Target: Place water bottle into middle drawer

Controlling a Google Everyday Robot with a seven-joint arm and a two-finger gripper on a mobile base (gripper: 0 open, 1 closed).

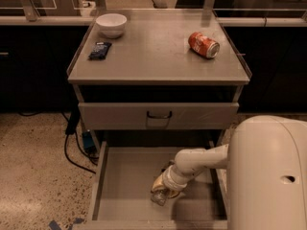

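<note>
The middle drawer (pixel 120 186) stands pulled open below the cabinet top, a wide grey tray with a flat floor. My gripper (pixel 164 187) reaches down into it at the end of the white arm, low over the drawer floor right of centre. The water bottle (pixel 159 196), small and clear, lies at the gripper's tip on or just above the floor; most of it is hidden by the gripper.
On the cabinet top (pixel 158 56) lie a red soda can (pixel 203 44) on its side, a white bowl (pixel 111 24) and a dark packet (pixel 100 50). A closed drawer front with a black handle (pixel 159 115) sits above the open drawer. Cables (pixel 72 143) trail on the floor at left.
</note>
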